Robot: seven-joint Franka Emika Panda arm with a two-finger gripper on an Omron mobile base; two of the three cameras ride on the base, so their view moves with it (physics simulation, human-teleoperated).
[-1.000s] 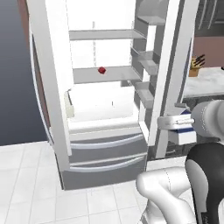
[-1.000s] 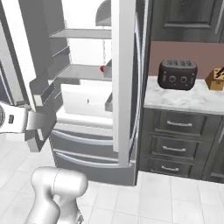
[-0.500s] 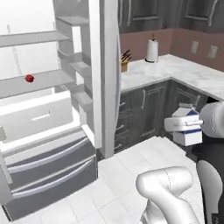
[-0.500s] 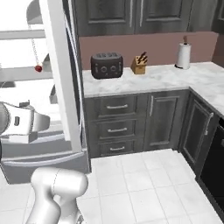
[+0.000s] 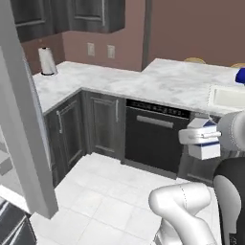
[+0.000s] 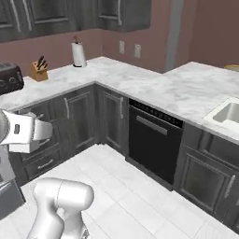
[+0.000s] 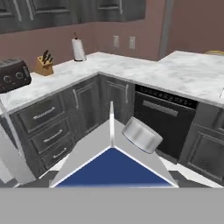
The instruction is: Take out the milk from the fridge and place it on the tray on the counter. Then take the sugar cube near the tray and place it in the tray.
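Note:
My gripper (image 5: 206, 137) is shut on the milk (image 5: 203, 148), a white carton with a dark blue band, held upright in the air at the right of the left base view. From the hand camera the milk (image 7: 113, 166) shows its gable ridge, blue face and round cap close up. An edge of the fridge (image 5: 24, 119) stands at the far left. The marble counter (image 5: 158, 81) runs across the back, with its sink (image 5: 229, 95) at the right. A sliver of the blue tray (image 5: 240, 75) shows behind the sink. The sugar cube is out of view.
A black dishwasher (image 5: 153, 139) sits under the counter, with dark cabinets beside it. On the side counter stand a paper towel roll (image 6: 78, 54), a knife block (image 6: 39, 70) and a toaster (image 6: 9, 79). White tiled floor (image 6: 130, 186) lies open between me and the cabinets.
The whole picture has swung from the open fridge to the corner counter and sink, so the camera has moved. The milk has stayed in the gripper throughout.

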